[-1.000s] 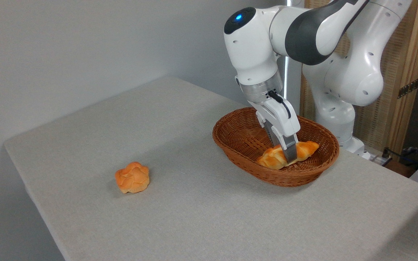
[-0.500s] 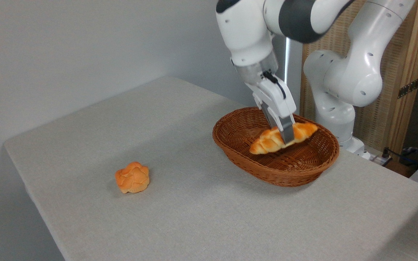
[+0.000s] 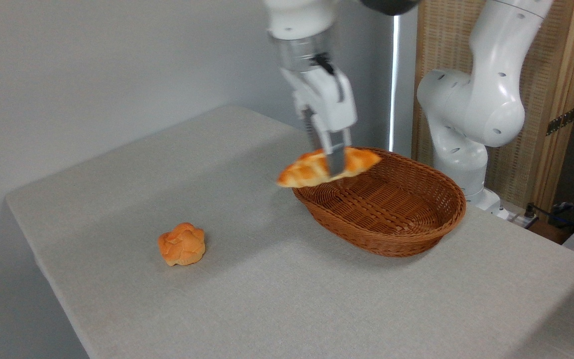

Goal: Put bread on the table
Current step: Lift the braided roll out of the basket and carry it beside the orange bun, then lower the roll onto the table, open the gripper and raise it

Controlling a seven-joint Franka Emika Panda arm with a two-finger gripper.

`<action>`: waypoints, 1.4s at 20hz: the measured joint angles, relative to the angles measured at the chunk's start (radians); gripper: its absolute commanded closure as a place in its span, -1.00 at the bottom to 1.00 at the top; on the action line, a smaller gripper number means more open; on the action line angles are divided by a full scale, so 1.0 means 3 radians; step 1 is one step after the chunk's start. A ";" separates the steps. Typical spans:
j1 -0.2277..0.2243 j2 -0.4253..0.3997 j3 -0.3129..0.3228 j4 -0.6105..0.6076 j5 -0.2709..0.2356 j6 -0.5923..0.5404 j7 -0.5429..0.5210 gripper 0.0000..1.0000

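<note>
Camera view – one bread [image 3: 312, 169] in end effector [image 3: 334, 167], one bun [image 3: 182, 244], one basket [image 3: 391, 219]

You are looking at a robot test room, like a lab. A big white robot arm [image 3: 471, 99] stands by a table [image 3: 317, 299] with a plain grey cloth, bare grey wall [image 3: 92, 65] behind, cables [image 3: 541, 212] at the side.
</note>
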 measured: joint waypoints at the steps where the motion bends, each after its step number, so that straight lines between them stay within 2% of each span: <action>1: 0.0004 0.0253 0.0003 0.0250 -0.0072 0.0006 0.0000 -0.11; 5: 0.0028 0.1093 0.0011 0.1010 -0.0158 0.0123 0.0000 -0.12; 7: 0.0034 0.1313 0.0012 0.1128 -0.0161 0.0356 0.0000 -0.13; 11: 0.0034 0.1603 0.0008 0.1141 -0.0161 0.0730 0.0000 -0.29; 12: 0.0032 0.1661 0.0004 0.1141 -0.0161 0.0786 0.0000 -0.45; 14: 0.0029 0.1768 -0.0009 0.1142 -0.0161 0.0845 0.0000 -0.98; 20: 0.0013 0.1932 -0.0083 0.1149 -0.0161 0.0983 0.0000 -1.00; 28: 0.0009 0.1965 -0.0095 0.1159 -0.0161 0.1012 0.0000 -1.00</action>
